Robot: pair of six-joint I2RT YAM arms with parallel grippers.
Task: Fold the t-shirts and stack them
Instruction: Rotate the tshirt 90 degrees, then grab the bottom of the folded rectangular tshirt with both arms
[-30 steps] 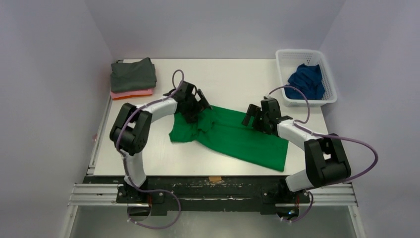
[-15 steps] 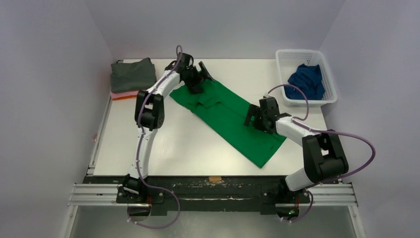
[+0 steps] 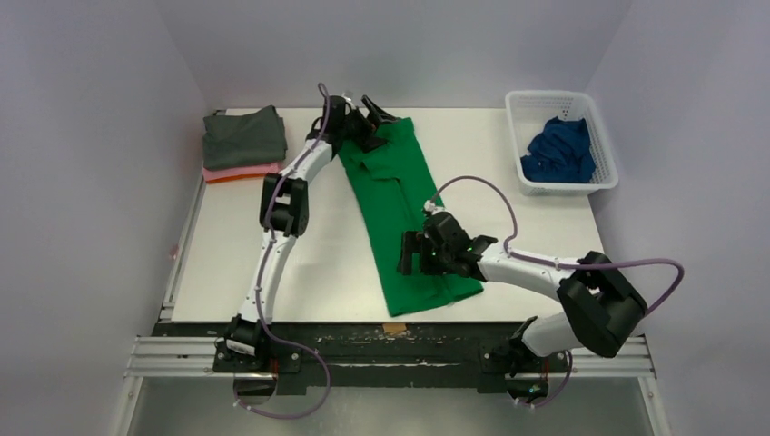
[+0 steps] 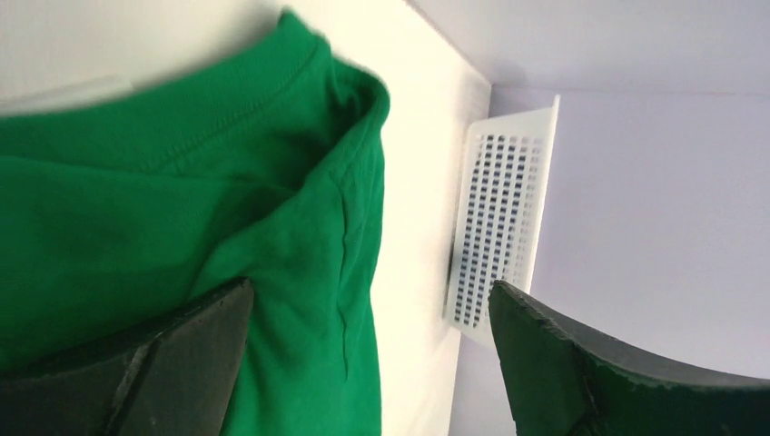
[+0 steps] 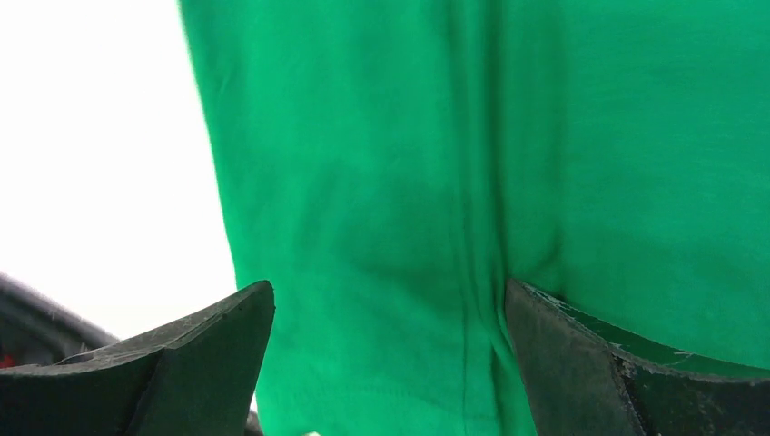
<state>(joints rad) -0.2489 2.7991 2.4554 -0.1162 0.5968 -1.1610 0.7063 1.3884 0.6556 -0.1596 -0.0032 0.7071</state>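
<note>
the green t-shirt (image 3: 399, 218) lies stretched long on the table (image 3: 554, 213). left gripper (image 4: 370, 289) at its far end and right gripper (image 5: 389, 283) near its hem both gape wide, gripping nothing.

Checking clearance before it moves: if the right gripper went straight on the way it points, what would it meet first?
Probably the bright green cotton t-shirt: it fills the gap ahead of the open right gripper; how near is unclear.

The green t-shirt (image 3: 399, 209) has swung round from a slant across the table and now runs far to near down the middle. The left gripper (image 3: 370, 118) has moved out to the far edge at its collar end. The right gripper (image 3: 409, 259) has shifted left and nearer.
</note>
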